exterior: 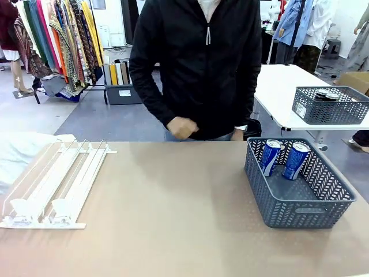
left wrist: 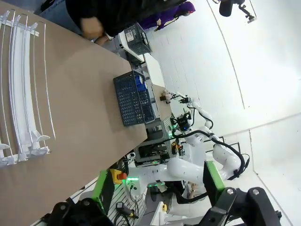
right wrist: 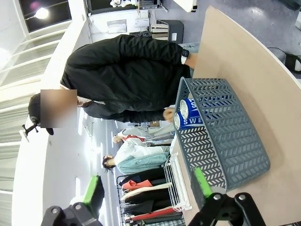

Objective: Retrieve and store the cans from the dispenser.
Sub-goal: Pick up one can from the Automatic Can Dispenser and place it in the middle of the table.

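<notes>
The brown table (exterior: pixel 173 213) spreads wide in front of me, and I take my grey basket (exterior: pixel 300 213) as the mark for everything else. It sits on the table's right part, close to the far edge.

Across the table from me stands a person in a black jacket (exterior: pixel 199 63), one hand (exterior: pixel 181 128) curled into a loose fist at the table's far edge, up and to the left of the basket.

Well to the left of the basket, at the opposite end of the table, lies the dispenser (exterior: pixel 55 184), flat and sloped, its two lanes running toward me with the clear end stops nearest.

Behind the basket, on a separate white table (exterior: pixel 277 86), a second grey basket (exterior: pixel 328 107) holds dark cans (exterior: pixel 326 96).

Inside the near basket, two blue-and-white cans (exterior: pixel 282 158) lean side by side against the far wall, silver tops up.

My left gripper (left wrist: pixel 160 207) hangs above the table, well off from the basket, fingers spread wide with nothing between the green pads (left wrist: pixel 100 188). My right gripper (right wrist: pixel 146 200) hovers on the basket's near side, its green pads (right wrist: pixel 202 181) likewise wide apart and bare.
</notes>
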`<state>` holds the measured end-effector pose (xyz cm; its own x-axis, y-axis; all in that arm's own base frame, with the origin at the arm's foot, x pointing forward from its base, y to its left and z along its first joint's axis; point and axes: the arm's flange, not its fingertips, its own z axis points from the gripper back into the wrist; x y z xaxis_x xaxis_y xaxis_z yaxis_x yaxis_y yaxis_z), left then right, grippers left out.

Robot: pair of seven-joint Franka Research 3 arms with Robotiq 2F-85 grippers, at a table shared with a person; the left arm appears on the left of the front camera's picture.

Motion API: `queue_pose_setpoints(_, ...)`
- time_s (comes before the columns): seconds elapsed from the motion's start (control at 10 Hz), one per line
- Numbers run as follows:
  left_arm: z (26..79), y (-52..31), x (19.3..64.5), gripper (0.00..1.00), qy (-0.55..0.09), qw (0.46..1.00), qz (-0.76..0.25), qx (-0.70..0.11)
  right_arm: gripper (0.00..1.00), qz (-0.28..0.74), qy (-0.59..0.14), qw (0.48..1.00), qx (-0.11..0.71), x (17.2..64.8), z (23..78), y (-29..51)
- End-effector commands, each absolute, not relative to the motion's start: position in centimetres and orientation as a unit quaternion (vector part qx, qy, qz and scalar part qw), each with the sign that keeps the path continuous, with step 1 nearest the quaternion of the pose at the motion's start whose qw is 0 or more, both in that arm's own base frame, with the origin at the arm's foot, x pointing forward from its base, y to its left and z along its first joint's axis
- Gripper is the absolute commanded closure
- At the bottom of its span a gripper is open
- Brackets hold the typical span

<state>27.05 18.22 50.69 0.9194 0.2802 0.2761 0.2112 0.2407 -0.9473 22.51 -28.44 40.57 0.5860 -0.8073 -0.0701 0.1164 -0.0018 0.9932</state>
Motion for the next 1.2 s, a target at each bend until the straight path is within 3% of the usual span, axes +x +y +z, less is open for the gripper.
queue_pose_setpoints(0.0,50.77,18.09,27.08,0.00,-0.204,0.754,0.021,-0.624,0.00,-0.356,-0.281,0.647,0.613,22.35,40.97,-28.31)
queue_pose_setpoints(1.1,50.77,18.09,27.08,0.00,-0.204,0.754,0.021,-0.624,0.00,-0.356,-0.281,0.647,0.613,22.35,40.97,-28.31)
